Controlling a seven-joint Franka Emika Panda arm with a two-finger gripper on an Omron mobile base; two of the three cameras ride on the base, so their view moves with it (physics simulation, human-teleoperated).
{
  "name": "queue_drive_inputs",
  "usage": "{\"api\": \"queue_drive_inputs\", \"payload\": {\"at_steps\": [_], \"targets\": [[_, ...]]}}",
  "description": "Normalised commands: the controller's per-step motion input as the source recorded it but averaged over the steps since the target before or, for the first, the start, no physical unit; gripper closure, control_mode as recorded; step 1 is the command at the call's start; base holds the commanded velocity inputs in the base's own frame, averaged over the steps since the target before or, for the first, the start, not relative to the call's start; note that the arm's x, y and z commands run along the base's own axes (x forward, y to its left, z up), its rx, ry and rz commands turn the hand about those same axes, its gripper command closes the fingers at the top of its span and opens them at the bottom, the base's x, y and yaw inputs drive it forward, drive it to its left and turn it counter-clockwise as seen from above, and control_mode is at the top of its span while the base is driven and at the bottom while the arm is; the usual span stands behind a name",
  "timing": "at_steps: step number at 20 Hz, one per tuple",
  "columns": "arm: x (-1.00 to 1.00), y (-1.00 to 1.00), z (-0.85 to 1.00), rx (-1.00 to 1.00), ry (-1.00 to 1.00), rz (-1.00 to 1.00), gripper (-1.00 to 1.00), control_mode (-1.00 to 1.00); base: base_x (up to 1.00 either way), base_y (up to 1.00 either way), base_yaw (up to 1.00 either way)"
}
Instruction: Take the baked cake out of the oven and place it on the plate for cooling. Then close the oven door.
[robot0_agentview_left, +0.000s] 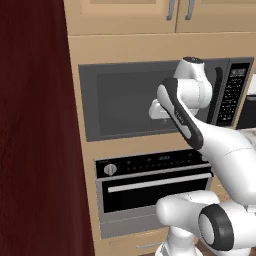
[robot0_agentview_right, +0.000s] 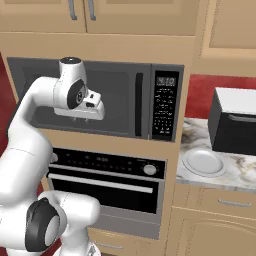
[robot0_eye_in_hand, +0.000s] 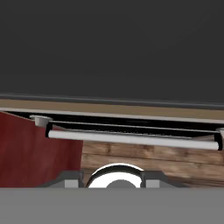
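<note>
The oven (robot0_agentview_left: 150, 186) (robot0_agentview_right: 107, 182) sits under the microwave with its oven door (robot0_agentview_right: 102, 195) closed; the silver bar handle (robot0_agentview_left: 157, 182) (robot0_eye_in_hand: 131, 140) runs across the dark glass. The baked cake is hidden. On the counter to the right lies the round grey-white plate (robot0_agentview_right: 202, 162), with nothing on it. My gripper (robot0_agentview_left: 161, 116) (robot0_agentview_right: 84, 116) hangs open in front of the microwave door, above the oven, pointing down, and I see nothing between its fingers.
A dark grey microwave (robot0_agentview_left: 145, 100) (robot0_agentview_right: 105, 97) with a keypad fills the niche behind the hand. A dark red wall (robot0_agentview_left: 35, 130) stands close on the left. A black appliance (robot0_agentview_right: 234, 125) sits on the marble counter (robot0_agentview_right: 240, 177) behind the plate.
</note>
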Motion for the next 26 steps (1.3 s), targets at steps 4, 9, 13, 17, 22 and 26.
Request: {"api": "queue_drive_inputs", "payload": {"at_steps": [4, 9, 13, 17, 22, 26], "targets": [[0.00, 0.00, 0.00, 0.00, 0.00, 0.00, -1.00, 1.00, 0.00, 0.00, 0.00], [0.00, 0.00, 0.00, 0.00, 0.00, 0.00, -1.00, 1.00, -0.09, -0.10, 0.00], [0.00, 0.00, 0.00, 0.00, 0.00, 0.00, -1.00, 1.00, -0.16, -0.03, 0.00], [0.00, 0.00, 0.00, 0.00, 0.00, 0.00, -1.00, 1.00, -0.65, -0.37, 0.11], [0.00, 0.00, 0.00, 0.00, 0.00, 0.00, -1.00, 1.00, -0.77, -0.53, 0.19], [0.00, 0.00, 0.00, 0.00, 0.00, 0.00, -1.00, 1.00, -0.33, -0.76, 0.36]]}}
